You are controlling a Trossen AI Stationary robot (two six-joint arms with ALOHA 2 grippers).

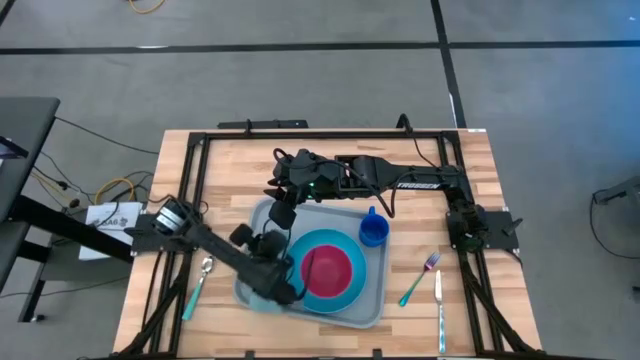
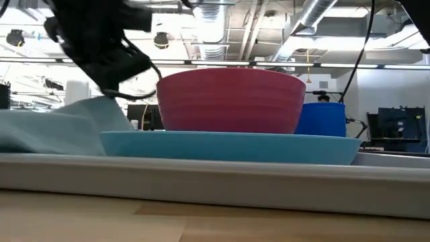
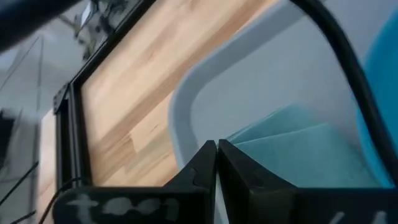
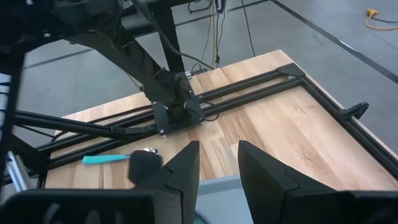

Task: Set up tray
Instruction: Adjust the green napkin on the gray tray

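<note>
I see the tray on the wooden tabletop, directly under both hands. My left hand is low over the tray's near-left corner; its fingers are pressed together on the edge of the folded teal napkin, which rises off the tray floor up to them. Just right of this hand sits the blue plate with the pink bowl standing on it. In the low view the bowl is upright and the plate lies flat inside the tray rim.

My right hand hangs over the tray's far-left corner, fingers apart and empty. The blue cup stands on the tray to its right.

Off the tray: a teal-handled spoon to the left of the left hand, a teal-handled fork and a knife well right of both hands.
</note>
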